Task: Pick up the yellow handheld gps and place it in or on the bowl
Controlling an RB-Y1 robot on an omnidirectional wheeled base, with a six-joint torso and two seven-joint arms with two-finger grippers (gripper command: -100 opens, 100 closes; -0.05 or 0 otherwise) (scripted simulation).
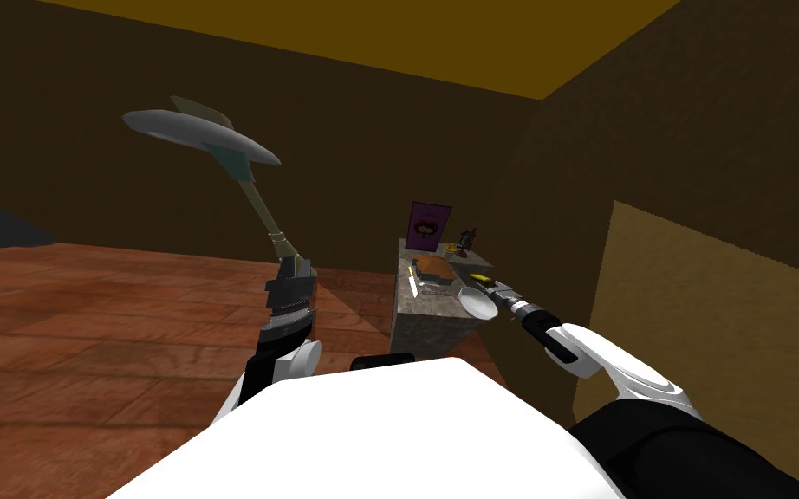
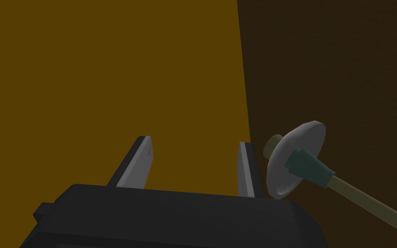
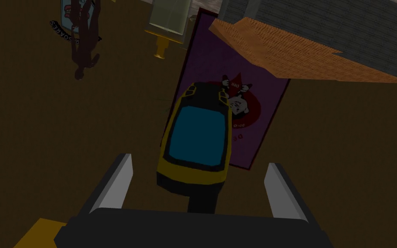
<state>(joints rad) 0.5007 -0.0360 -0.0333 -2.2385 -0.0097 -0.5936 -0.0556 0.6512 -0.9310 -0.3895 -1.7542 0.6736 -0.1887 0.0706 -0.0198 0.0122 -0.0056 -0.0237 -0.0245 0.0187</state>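
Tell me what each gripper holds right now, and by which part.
Nothing is held. The right gripper is open, its fingers standing apart on either side of the yellow gps. The left gripper is open and empty.

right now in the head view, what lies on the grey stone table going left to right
thin white stick-like item → model house with a brown roof → round white bowl; yellow handheld gps overlaps the bowl, so left out
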